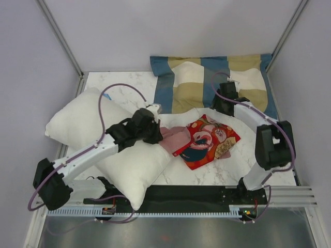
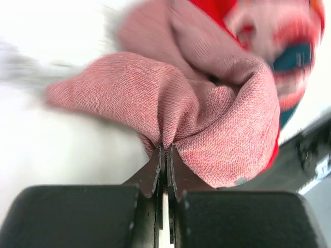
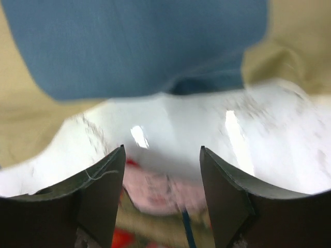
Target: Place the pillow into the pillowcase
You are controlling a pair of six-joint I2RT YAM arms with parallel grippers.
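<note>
From above, your left end effector [image 1: 159, 133] meets the pink left end of the pillowcase [image 1: 207, 140], mid-tabletop [image 1: 217, 174]. The pillow [image 1: 77, 124], plump and plain white, lies left of it under that arm, its long axis running far-left to near edge.

Left wrist: jaws pressed together, pinching a pink fold.

Right wrist: your right end effector [image 3: 163, 170] is spread, empty, over the near edge of the flat checked cloth [image 3: 145, 46], far-right corner.

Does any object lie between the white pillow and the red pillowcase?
No separate object shows between them: the plump white fabric pillow lies beside the red printed fabric pillowcase. Only the left arm crosses over the pillow, and the left claw is shut on the case's pink edge.
</note>
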